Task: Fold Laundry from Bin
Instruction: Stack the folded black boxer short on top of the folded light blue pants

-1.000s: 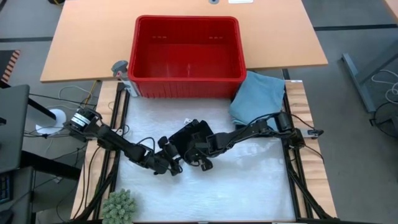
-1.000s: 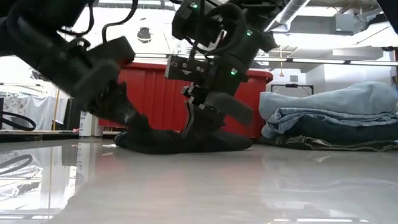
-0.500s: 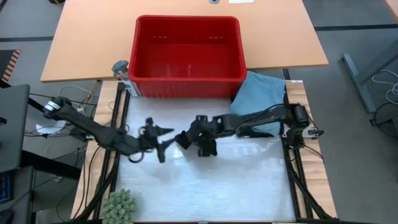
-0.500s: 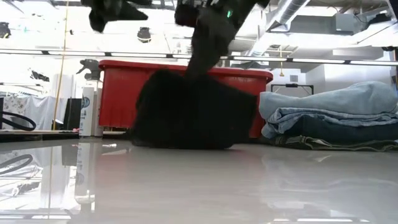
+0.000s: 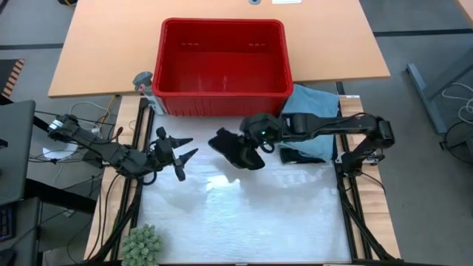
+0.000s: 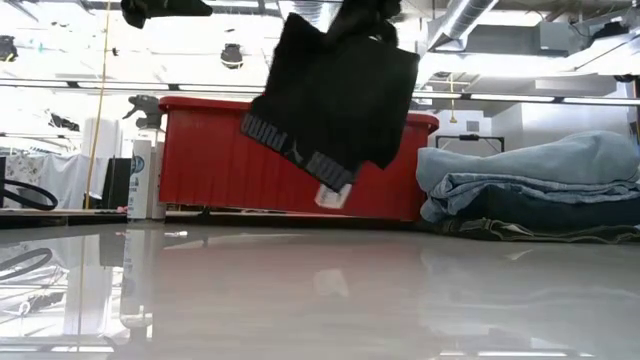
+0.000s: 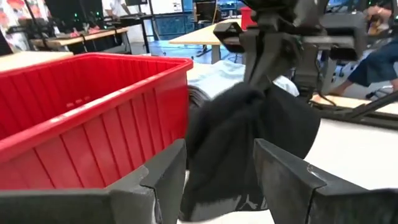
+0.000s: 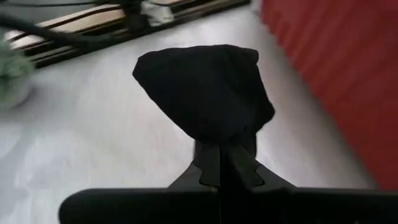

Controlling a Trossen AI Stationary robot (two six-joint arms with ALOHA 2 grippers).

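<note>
Left tool [image 5: 179,150] hangs spread and empty over the surface [image 5: 244,222], drawn back from the garment. Right tool [image 5: 255,137] pinches a black garment [image 6: 335,95] aloft, clear of the surface, before the empty red bin [image 5: 222,66]. Folded stack [image 5: 310,111] crowds the right edge.

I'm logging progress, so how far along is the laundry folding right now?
Done: the red bin looks empty and a folded stack sits beside it. In hand: the right gripper is shut on a black garment, hanging clear of the table. The left gripper is open, holding nothing. Left: laying this folded garment on the stack.
</note>
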